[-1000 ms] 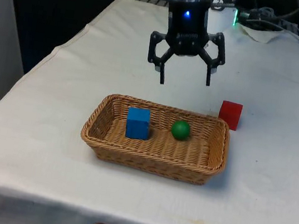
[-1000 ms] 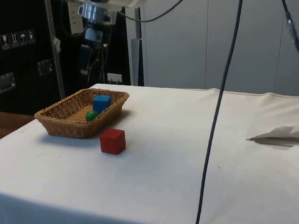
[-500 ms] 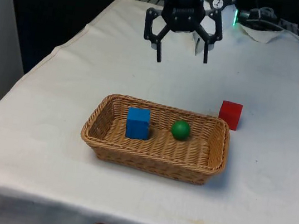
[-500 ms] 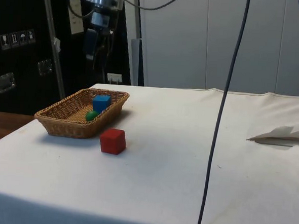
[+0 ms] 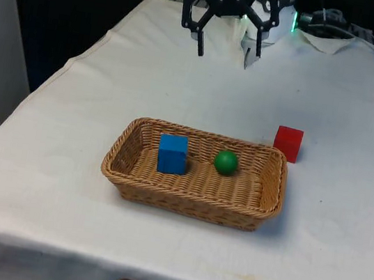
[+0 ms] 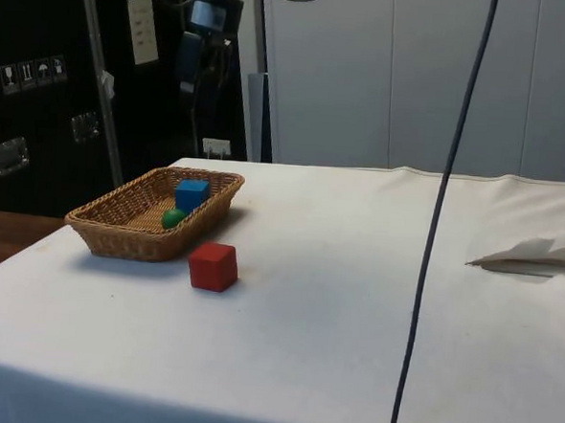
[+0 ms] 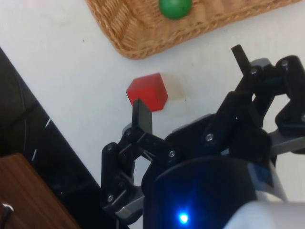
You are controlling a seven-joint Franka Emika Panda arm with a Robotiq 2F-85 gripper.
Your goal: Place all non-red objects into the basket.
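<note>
Pulled back and up since a second ago: gripper (image 5: pixel 229 48), then just above the basket (image 5: pixel 261 211), now high above the table (image 5: pixel 69 129) near the basket's far edge, fingers spread wide and holding nothing. Blue cube (image 5: pixel 172 153) and green ball (image 5: pixel 226 162) side by side inside the basket, not touching. Red cube (image 5: pixel 288 143) on the cloth just outside the basket, by its far corner on the front view's right

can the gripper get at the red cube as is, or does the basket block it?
Probably yes. The red cube stands alone on the cloth just outside the basket, close to its rim but with its top exposed. The gripper hangs open and empty, high above the table near the basket.
</note>
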